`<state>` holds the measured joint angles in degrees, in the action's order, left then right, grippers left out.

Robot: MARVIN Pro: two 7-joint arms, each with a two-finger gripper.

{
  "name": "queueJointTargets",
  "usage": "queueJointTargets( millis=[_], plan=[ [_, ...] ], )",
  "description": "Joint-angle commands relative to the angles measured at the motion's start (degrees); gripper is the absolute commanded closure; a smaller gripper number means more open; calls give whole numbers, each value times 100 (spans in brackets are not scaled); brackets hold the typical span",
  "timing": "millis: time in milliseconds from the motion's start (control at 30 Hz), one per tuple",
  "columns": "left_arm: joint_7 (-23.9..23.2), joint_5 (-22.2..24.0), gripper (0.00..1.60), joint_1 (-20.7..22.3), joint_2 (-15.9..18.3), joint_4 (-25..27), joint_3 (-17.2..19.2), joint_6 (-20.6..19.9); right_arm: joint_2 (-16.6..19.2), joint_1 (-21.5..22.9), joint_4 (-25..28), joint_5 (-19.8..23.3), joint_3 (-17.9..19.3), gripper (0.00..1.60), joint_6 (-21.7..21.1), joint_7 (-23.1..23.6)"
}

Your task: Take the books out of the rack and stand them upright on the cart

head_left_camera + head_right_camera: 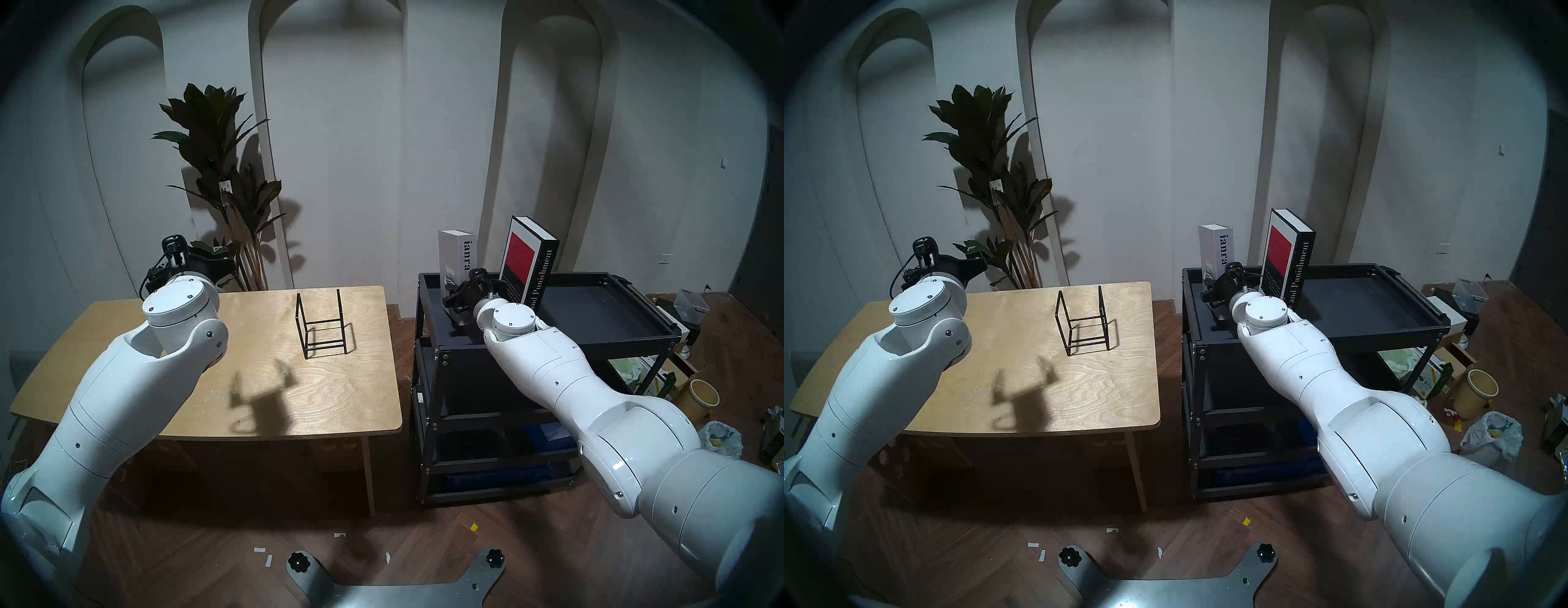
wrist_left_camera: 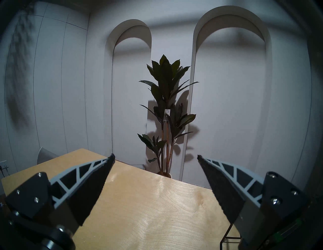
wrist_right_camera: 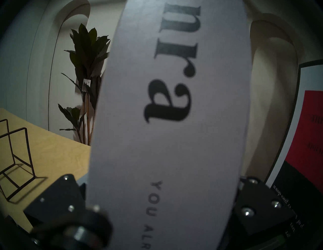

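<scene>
Lettering first: pale grey-white book [image 1: 457, 259] has "ianra" down the spine, and up close on my right wrist view I can read "YOU ALR" in small caps lower down, rest cut off. Black book [image 1: 528, 261] beside it shows "and Punishment" on the spine, with a red block on the cover. Both stand on the top tray of the cart [image 1: 602, 335], near but apart, the black one leaning a bit. My right pincer [image 1: 460, 293] is clamped on the lower part of the pale book, spine filling the middle of that camera. Left pincer [image 2: 155, 158] is spread wide with nothing in it, up over the wooden bench [image 1: 237, 382]. Wire rack [image 1: 322, 325] sits empty on the bench. Potted plant [image 1: 220, 170] behind, with a small white tag I can't read. Floor right of the cart is cluttered with boxes and bags
</scene>
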<state>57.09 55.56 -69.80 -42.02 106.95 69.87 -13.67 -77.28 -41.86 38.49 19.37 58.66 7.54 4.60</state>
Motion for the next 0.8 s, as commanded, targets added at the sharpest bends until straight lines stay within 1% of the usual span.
queueJointTargets(
  millis=[0,133,167,200,233,267,300,333,433,467,600,633,733,767],
  plan=[
    [-18,36,0,22,89,120,88,-31,47,17,210,35,40,160,-104,-4],
    [-17,54,0,24,106,126,67,-44,78,-43,327,77,70,160,-313,-34],
    [-14,56,0,27,107,129,59,-46,84,-56,354,110,92,150,-387,-9],
    [-24,71,0,29,109,141,54,-58,71,-66,351,165,133,134,-456,-4],
    [-18,71,0,36,106,149,46,-68,67,-63,341,173,140,127,-502,-14],
    [-18,76,0,42,104,160,37,-81,63,-49,303,163,132,127,-500,-14],
    [-14,81,0,47,101,168,32,-89,59,-45,282,172,136,113,-502,-7],
    [-13,82,0,51,99,175,27,-100,56,-46,284,214,155,103,-565,25],
    [-6,87,0,63,94,183,22,-140,72,-76,315,196,127,101,-552,14],
    [-2,89,0,66,91,187,23,-158,74,-84,330,207,126,97,-566,14],
    [9,101,0,59,78,212,30,-196,79,-87,346,199,99,97,-605,3],
    [10,106,0,55,74,216,34,-203,75,-88,338,199,93,89,-599,1],
    [27,113,0,39,68,225,42,-222,74,-110,331,201,81,83,-587,9],
    [30,113,0,36,67,227,43,-226,75,-116,330,204,77,68,-583,10]
  ],
)
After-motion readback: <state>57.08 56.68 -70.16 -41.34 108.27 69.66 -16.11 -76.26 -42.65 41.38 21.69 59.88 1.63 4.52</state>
